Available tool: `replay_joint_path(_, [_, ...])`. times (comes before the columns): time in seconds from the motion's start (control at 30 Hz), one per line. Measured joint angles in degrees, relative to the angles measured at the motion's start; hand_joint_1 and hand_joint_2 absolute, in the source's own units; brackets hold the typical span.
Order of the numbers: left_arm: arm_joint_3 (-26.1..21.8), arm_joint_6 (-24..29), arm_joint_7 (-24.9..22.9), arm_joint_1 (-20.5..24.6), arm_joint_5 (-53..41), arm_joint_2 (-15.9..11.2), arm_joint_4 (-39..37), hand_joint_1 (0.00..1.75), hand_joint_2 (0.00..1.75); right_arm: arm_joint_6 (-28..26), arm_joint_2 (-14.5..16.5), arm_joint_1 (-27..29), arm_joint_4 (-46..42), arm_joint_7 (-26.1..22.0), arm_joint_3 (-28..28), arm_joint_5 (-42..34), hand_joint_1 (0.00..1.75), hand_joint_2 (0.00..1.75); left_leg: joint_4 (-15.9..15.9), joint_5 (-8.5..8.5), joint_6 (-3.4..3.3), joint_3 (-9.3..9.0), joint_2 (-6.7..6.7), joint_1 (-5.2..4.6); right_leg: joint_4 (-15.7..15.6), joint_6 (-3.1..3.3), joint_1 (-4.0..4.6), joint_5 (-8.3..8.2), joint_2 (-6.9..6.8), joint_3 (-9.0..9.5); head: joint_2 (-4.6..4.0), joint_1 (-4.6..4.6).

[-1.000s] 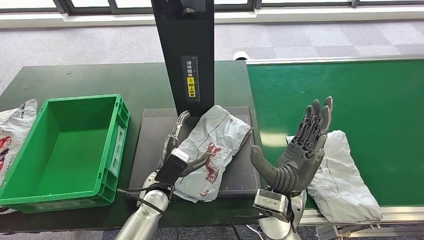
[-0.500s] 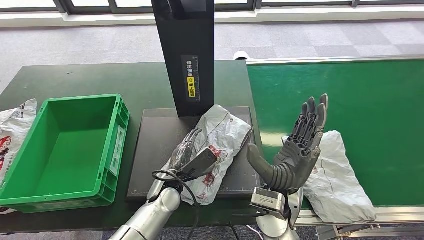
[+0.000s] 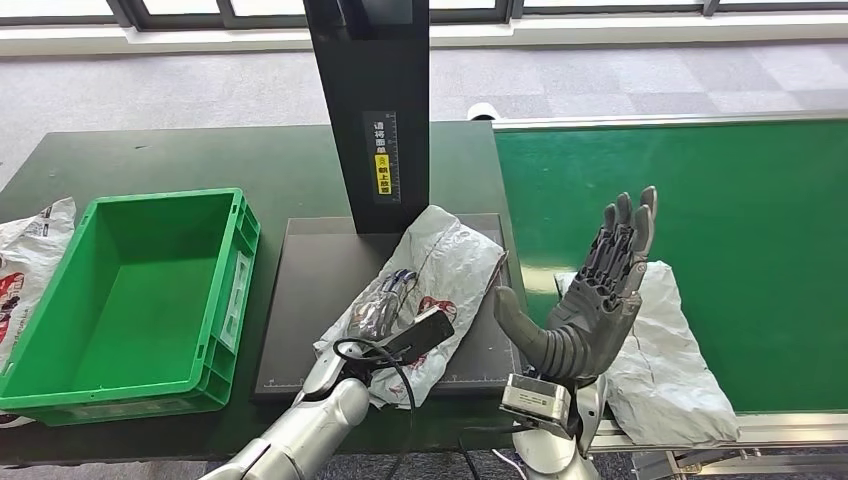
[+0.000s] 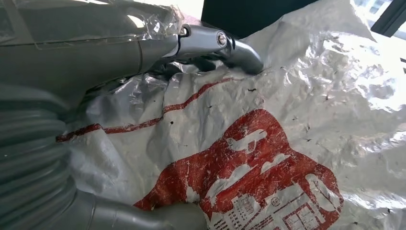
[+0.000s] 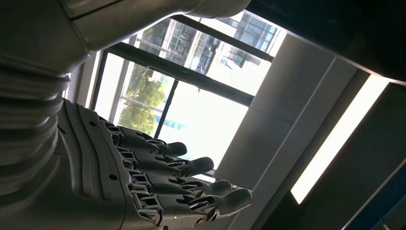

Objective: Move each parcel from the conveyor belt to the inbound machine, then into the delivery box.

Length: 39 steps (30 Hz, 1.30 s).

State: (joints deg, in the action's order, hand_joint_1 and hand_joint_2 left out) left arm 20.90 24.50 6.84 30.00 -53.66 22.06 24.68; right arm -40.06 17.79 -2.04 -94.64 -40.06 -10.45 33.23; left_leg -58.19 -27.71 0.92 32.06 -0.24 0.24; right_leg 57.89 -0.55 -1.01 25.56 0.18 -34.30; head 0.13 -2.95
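Observation:
A crumpled white parcel [image 3: 455, 265] with red print lies on the black plate of the inbound machine [image 3: 310, 290]. My left hand [image 3: 385, 308] lies on its near half and grips it. In the left wrist view the fingers [image 4: 215, 43] dig into the parcel [image 4: 268, 158] and the thumb closes on it from the other side. My right hand [image 3: 600, 290] stands raised, open and fingers pointing up, at the near left end of the green conveyor belt [image 3: 700, 190]. It holds nothing, as the right wrist view of the hand [image 5: 119, 182] confirms. A second white parcel [image 3: 670, 350] lies on the belt just right of it.
The machine's black post [image 3: 370, 110] rises behind the plate. An empty green delivery box [image 3: 240, 250] stands left of the plate on the dark table. Another white parcel [image 3: 25, 260] lies left of the box at the table's left edge.
My left hand has moved from the parcel's left edge onto its top and closed on it, crumpling it. The right hand has hardly moved. The belt parcel has shifted a little to the left.

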Motion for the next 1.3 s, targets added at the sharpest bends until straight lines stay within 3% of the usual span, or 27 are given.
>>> replay_joint_path(0.1, [0.3, -0.1, -0.3, 0.4, -0.4, 0.1, -0.5, 1.75, 1.75, 0.0, 0.0, -0.1, 0.0, 0.0, 0.0, 0.0, 0.0, 1.75, 0.0, 0.0, 0.0, -0.03, 0.0, 0.0, 0.0, -0.01, 0.0, -0.01, 0.0, 0.04, 0.0, 0.0])
replay_joint_path(1.13, [0.8, 0.1, -2.8, 1.4, -3.3, 0.1, -1.7, 1.75, 1.75, 0.0, 0.1, -1.8, 3.3, 0.0, 0.0, -0.7, 0.0, 1.75, 0.0, 0.01, 0.0, -0.14, 0.0, 0.01, 0.0, -0.02, 0.0, -0.01, 0.0, 0.16, 0.0, 0.0])
replay_joint_path(1.3, [0.8, 3.9, -4.4, 1.1, -7.1, 0.0, -1.5, 1.75, 1.75, 0.0, 0.1, -1.9, 3.4, 0.0, 0.0, -0.4, 0.0, 1.75, 0.0, 0.01, 0.0, -0.14, 0.0, 0.01, 0.0, -0.02, 0.0, -0.02, 0.01, 0.15, 0.0, 0.0])
